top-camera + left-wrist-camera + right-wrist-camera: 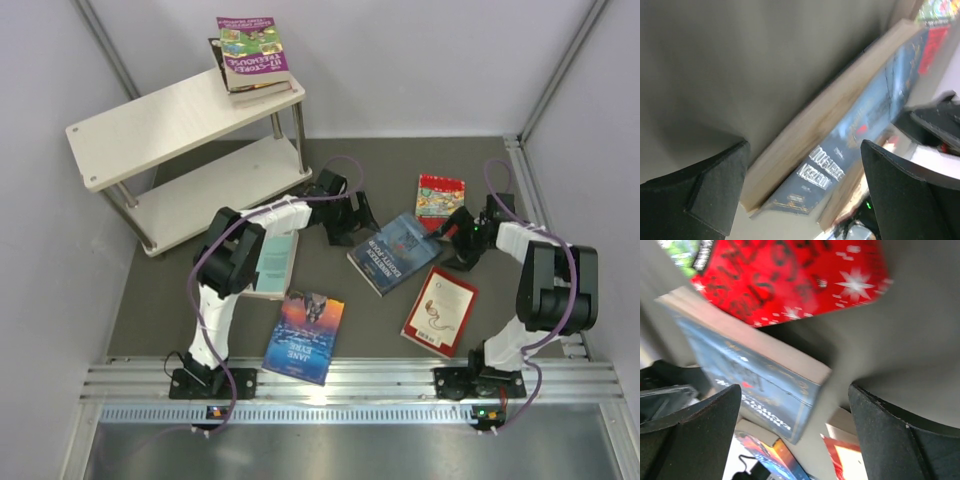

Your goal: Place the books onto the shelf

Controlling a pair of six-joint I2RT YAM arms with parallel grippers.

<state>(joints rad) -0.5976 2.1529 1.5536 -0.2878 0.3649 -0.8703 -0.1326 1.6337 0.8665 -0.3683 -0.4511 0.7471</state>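
Wide open, empty: left end effector (802,195) and right end effector (795,437), either side of thick blue paperback (393,252).

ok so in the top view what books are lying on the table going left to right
pale teal book → blue sunset book → blue book; the red book and the maroon book share the right end, one behind the other, so they are left unordered.

I see my right gripper (795,405) spread wide above the blue book (755,375), the red book (790,275) lying just beyond it.
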